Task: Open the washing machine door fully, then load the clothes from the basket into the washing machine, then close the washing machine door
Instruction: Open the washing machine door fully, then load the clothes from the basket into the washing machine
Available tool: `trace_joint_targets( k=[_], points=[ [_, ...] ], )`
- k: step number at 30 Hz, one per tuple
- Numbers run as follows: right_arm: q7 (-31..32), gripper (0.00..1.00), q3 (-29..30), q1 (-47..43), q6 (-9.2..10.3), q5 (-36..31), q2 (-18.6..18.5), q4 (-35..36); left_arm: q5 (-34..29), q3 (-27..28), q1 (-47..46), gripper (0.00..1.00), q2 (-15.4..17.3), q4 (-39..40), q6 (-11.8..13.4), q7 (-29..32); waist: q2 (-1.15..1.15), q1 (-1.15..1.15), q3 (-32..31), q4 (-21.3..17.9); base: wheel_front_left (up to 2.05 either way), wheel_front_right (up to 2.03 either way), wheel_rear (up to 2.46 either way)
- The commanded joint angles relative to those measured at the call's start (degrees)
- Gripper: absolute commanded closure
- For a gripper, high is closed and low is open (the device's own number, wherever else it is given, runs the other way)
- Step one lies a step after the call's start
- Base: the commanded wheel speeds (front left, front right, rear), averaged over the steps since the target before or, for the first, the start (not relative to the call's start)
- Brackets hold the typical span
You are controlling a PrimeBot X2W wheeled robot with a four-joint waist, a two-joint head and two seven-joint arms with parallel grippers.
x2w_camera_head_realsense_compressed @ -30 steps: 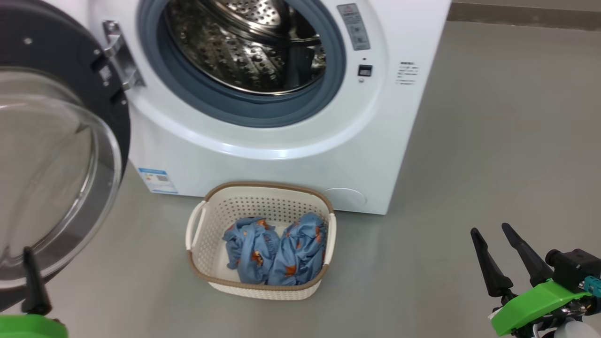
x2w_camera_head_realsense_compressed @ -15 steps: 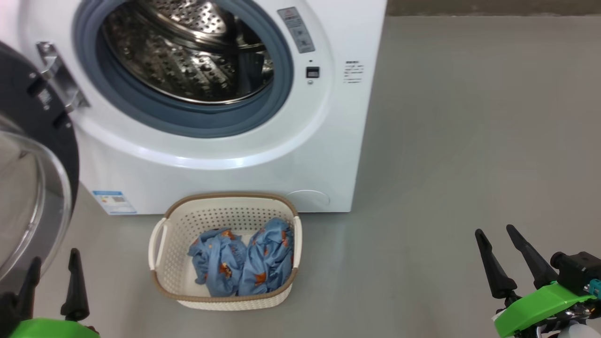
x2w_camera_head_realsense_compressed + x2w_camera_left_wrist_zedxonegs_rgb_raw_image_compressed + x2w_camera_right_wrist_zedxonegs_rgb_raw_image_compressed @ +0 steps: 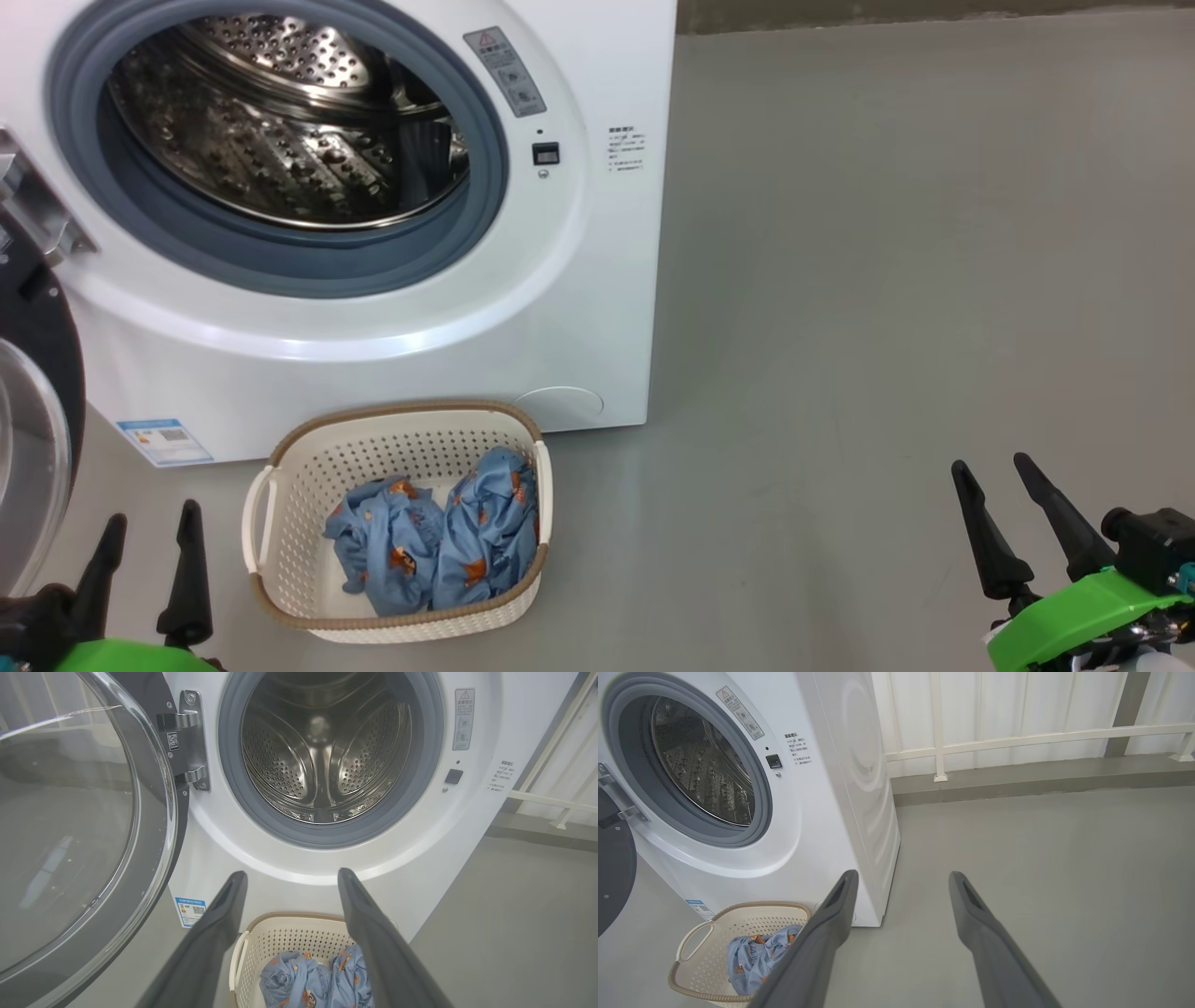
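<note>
Since a second ago our head camera has swung to the right. The washing machine point(image 3: 597, 308) now sits further left in the head view, and most of the washing machine door point(image 3: 37, 392) has slid off that edge, though the things themselves lie where they did. Our left gripper point(image 3: 154, 511) now shows both fingers there, spread wide and empty. Our right gripper point(image 3: 988, 461) is spread just as wide with nothing between its fingers, and hangs over bare floor point(image 3: 887, 327) well to the right of the machine.

Our left wrist view looks straight into the steel drum point(image 3: 322, 751) and shows the hinge point(image 3: 191, 742), with the door's clear bowl swung out on that side. Our right wrist view instead gives the machine's white side panel, a white railing point(image 3: 1017, 737) and a low kerb behind it.

The basket point(image 3: 401, 411) stands on the floor just in front of the machine, below the opening. The clothes point(image 3: 439, 541) lie in it as two bundles side by side, towards its right half. The door stands close by our left gripper. To the right of the machine the smooth grey floor runs open to the kerb.
</note>
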State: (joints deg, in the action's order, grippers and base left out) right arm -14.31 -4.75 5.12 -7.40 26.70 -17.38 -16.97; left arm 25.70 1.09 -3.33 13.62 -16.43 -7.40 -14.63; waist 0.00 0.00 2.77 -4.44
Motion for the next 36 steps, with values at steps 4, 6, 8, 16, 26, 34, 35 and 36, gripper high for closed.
trace_joint_targets(
  k=[4, 6, 8, 16, 26, 34, 35, 36],
  points=[
    [-0.69, 0.00, -0.56, -0.42, -0.09, -0.08, -0.53, 1.56, 0.56, 1.81, -0.09, 0.00, 1.68, 1.74, -0.09, -0.37, 0.00, 0.00, -0.33, -0.73, 0.00, 0.00, 0.00],
    [-0.69, 0.00, -0.43, -0.53, -0.09, -0.16, -0.37, 1.56, 0.73, 1.72, 0.08, 0.00, 1.69, 1.89, -0.09, -0.37, 0.00, 0.00, -0.50, -0.90, 0.00, 0.00, 0.00],
    [-0.69, 0.00, -0.41, -0.62, -0.09, -0.23, -0.25, 1.51, 0.97, 1.51, 0.25, 0.00, 1.78, 2.09, -0.09, -0.37, 0.00, 0.00, -0.67, -1.03, 0.00, 0.00, 0.00],
    [-0.69, 0.00, -0.30, -0.77, -0.09, -0.40, 0.19, 1.56, 1.94, 0.99, 0.25, 0.00, 1.96, 2.85, -0.09, -0.37, 0.00, 0.00, -0.79, -0.97, 0.00, 0.00, 0.00],
    [-0.69, 0.00, -0.49, -0.37, -0.09, -0.21, 0.18, 1.74, 4.50, -0.98, -0.22, 0.00, 2.97, 2.37, -0.09, -0.37, 0.00, 0.00, -0.02, -0.81, 0.12, -0.45, 0.33],
    [-0.69, 0.00, -0.49, 0.16, -0.09, -0.49, 0.60, 1.93, 4.99, -1.49, -1.03, 0.00, 3.60, 2.06, -0.09, -0.37, 0.00, 0.00, 1.16, -0.99, 0.91, -1.95, 1.04],
    [-0.69, 0.00, -0.46, 0.26, -0.09, -0.52, 0.66, 1.97, 4.85, -1.68, -1.21, 0.00, 3.77, 2.03, -0.09, -0.37, 0.00, 0.00, 1.37, -1.02, 1.65, -2.41, 0.76],
    [-0.69, 0.00, -0.34, 0.46, -0.09, -0.58, 0.83, 2.04, 4.53, -1.82, -1.62, 0.00, 3.89, 1.95, -0.09, -0.37, 0.00, 0.00, 1.75, -1.04, 1.61, -2.06, 0.45]
  ],
)
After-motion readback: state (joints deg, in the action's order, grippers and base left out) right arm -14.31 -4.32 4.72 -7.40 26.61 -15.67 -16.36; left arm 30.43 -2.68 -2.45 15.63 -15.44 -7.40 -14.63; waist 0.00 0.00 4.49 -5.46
